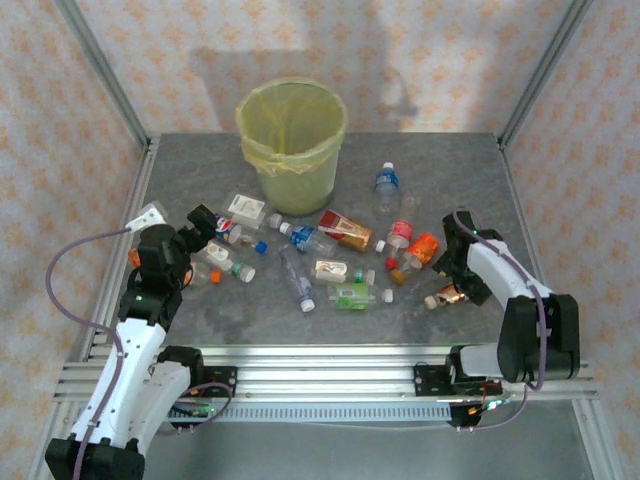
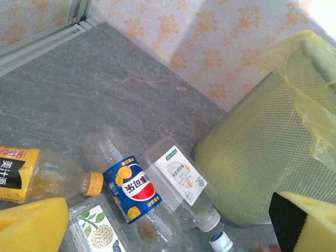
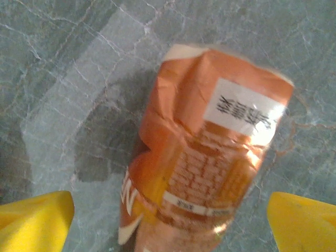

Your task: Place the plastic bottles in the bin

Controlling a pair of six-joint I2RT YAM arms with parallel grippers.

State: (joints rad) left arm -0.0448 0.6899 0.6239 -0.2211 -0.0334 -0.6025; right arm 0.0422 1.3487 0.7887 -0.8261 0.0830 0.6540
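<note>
The left gripper [image 1: 205, 224] is held wide open with nothing gripped, above a clear bottle with a blue, red and white label [image 2: 131, 189] lying near the round bin lined with a yellowish bag [image 1: 292, 178]; the small, mostly clear plastic bottles [image 1: 325, 268] are strewn across the grey table [image 1: 455, 170] between the arms; the right gripper [image 3: 170, 226] is spread wide astride a crumpled orange-labelled bottle [image 3: 210, 152], not yet touched; this bottle is judged light, thin-walled and slippery, best taken across its middle with a gentle squeeze.

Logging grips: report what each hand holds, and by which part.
Nothing is held. The right hand stands open astride the orange-labelled bottle, pads clear of it; the left hand hangs open over bottles beside the bin.
</note>
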